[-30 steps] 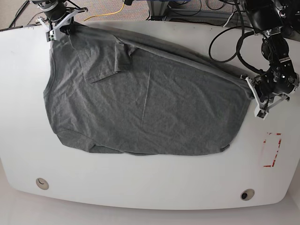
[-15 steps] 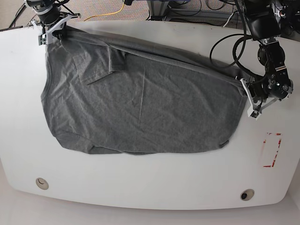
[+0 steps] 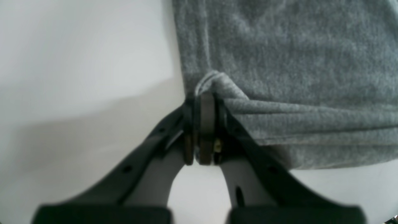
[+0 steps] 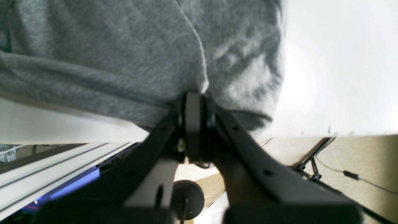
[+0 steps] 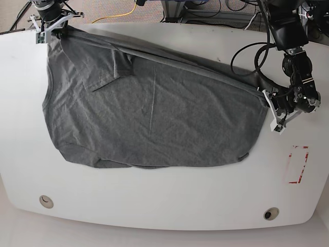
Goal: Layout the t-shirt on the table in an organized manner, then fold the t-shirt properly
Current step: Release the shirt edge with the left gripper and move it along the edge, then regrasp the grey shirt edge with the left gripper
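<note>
The heather-grey t-shirt (image 5: 154, 108) lies spread and wrinkled across the white table (image 5: 164, 200), with its far edge pulled into a taut ridge between the two arms. My left gripper (image 3: 200, 101) is shut on a bunched corner of the t-shirt (image 3: 279, 62); in the base view that left gripper (image 5: 268, 98) sits at the shirt's right end. My right gripper (image 4: 194, 96) is shut on a fold of the t-shirt (image 4: 108, 56) by the table's far edge, and shows as the right gripper (image 5: 51, 28) at the far left corner.
A red dashed rectangle mark (image 5: 298, 164) lies right of the shirt. Two round holes (image 5: 46, 200) (image 5: 271, 213) sit near the front edge. Cables (image 5: 247, 46) loop beside the right-hand arm. Floor and a metal frame (image 4: 62, 161) lie beyond the far edge.
Both grippers have carried the shirt's far edge toward the back left; the left-hand corner now sits at the table's far left corner and the right end has drawn inward.
</note>
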